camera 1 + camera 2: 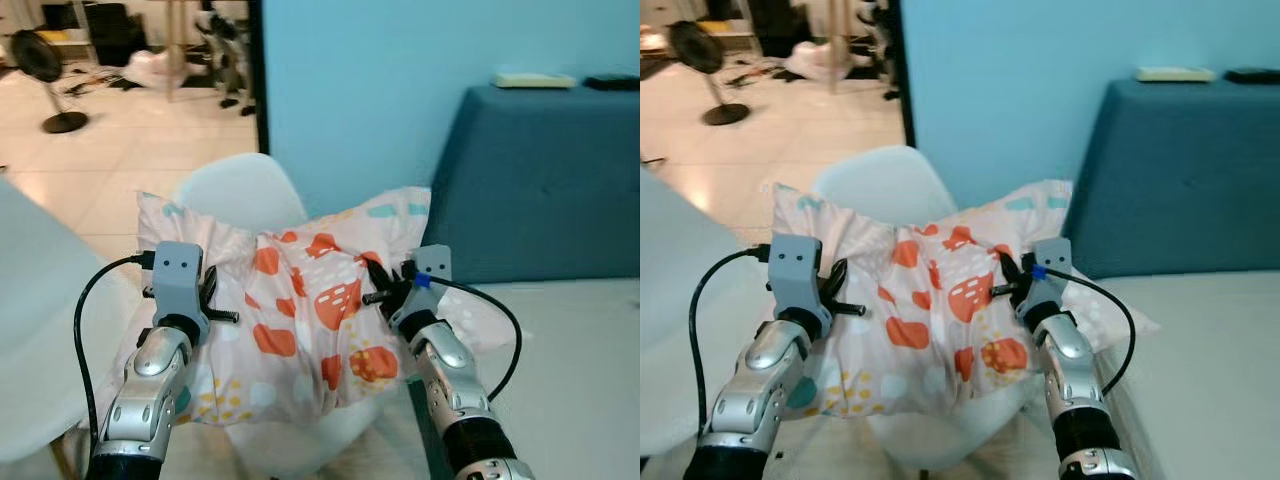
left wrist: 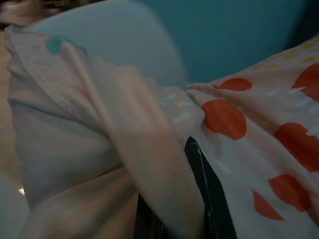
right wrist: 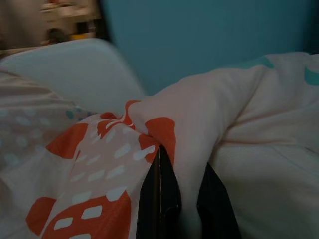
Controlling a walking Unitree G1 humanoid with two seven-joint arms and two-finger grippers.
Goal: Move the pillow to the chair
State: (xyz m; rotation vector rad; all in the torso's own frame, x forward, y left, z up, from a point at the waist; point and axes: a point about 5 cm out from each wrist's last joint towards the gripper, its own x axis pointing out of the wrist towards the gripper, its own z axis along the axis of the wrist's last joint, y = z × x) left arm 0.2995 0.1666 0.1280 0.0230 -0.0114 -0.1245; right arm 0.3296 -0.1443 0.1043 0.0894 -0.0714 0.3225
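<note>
A robot holds a pillow (image 1: 300, 310) with both arms, straight ahead at twelve o'clock from its head camera. The pillow is pale pink with orange patches and stretches side to side, its long axis running from nine o'clock to three o'clock between the two grippers. The left gripper (image 1: 207, 300) is clamped on a fold at the nine o'clock edge; the right gripper (image 1: 385, 283) is clamped on a bunched fold at the three o'clock side, fabric pinched between its black fingers (image 3: 159, 199). Both grippers sit about equally near the pillow. A white chair (image 1: 245, 190) stands directly beyond and beneath the pillow, its backrest rising at twelve o'clock. The pillow seems to hang over the seat, so lowering it looks like the remaining step. A blue sofa (image 1: 540, 180) sits at two o'clock.
</note>
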